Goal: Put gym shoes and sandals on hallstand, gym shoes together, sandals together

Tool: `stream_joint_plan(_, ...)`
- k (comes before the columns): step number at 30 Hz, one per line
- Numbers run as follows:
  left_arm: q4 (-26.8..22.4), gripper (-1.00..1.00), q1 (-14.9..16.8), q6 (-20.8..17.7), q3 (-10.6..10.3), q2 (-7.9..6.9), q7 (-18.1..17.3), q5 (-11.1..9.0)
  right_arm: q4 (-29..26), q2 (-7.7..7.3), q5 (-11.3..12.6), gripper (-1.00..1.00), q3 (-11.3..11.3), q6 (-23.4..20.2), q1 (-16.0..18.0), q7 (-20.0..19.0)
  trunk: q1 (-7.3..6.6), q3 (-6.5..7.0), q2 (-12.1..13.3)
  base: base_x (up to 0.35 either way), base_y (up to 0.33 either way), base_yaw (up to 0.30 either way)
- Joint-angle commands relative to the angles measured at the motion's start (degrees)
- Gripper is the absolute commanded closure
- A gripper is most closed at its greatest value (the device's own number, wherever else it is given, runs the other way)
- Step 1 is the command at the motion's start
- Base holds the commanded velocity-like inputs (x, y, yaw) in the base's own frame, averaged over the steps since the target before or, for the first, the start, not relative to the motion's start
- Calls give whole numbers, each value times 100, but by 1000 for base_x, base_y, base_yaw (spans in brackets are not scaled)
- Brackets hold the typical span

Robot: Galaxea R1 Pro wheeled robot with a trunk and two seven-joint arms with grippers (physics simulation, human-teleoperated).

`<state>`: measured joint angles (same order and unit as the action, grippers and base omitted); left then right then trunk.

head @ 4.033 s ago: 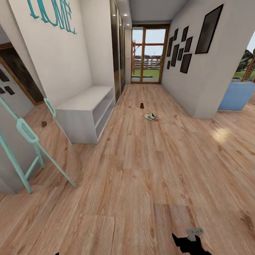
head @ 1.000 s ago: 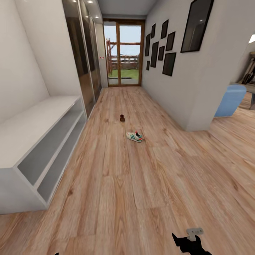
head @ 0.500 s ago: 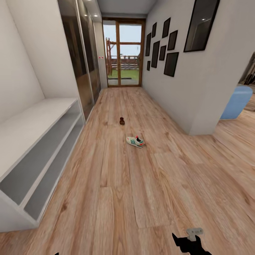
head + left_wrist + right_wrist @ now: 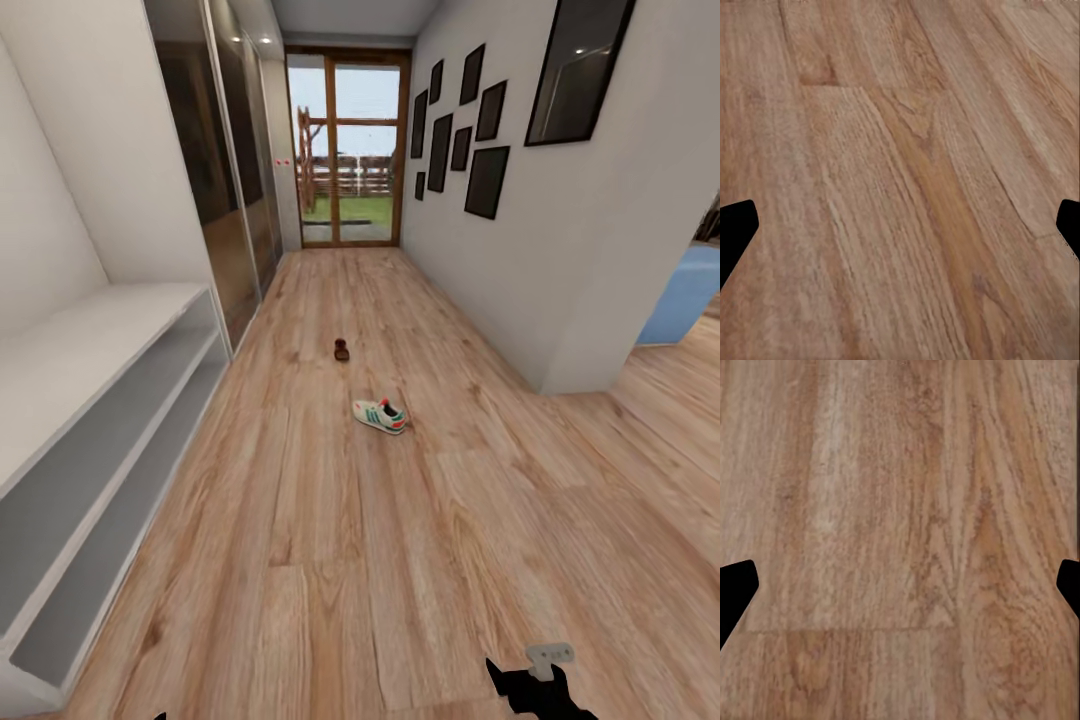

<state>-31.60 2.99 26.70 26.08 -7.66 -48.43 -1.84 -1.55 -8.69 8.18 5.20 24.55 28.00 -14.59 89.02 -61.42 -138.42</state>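
One gym shoe (image 4: 380, 415), off-white with green stripes and a red heel, lies on the corridor floor (image 4: 330, 560) in the middle of the head view. Farther down the corridor sits a small brown sandal (image 4: 342, 349). The hallstand is the low white bench-cabinet on the left. My right gripper (image 4: 530, 690) shows as a dark shape at the bottom edge, far short of the shoe. In the right wrist view my right gripper (image 4: 900, 585) is open over bare planks, its fingertips (image 4: 735, 585) wide apart. My left gripper (image 4: 900, 225) is likewise open over bare wood floor.
A plain low white bench-cabinet (image 4: 90, 400) with two open shelves runs along the left wall, followed by dark mirrored wardrobe doors (image 4: 225, 200). A glass door (image 4: 345, 150) ends the corridor. A white wall (image 4: 540, 230) with dark picture frames stands on the right, ending at a corner.
The whole view has advanced down the corridor: the gym shoe and sandal look nearer and the bench-cabinet has slid toward the left edge. Neither shoe nor gripper has moved on its own.
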Motion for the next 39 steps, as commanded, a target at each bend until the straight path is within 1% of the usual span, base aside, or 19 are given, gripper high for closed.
stream_joint_plan(1,5,-100,3,1,20,1,-44,-19,6,-2,61,-100,46,15,3,-26,2,-5,-2,296,-132,0)
stream_joint_plan(39,14,-100,0,1,20,1,-49,-13,6,-2,61,-100,49,15,3,-26,2,-5,-2,281,-157,0)
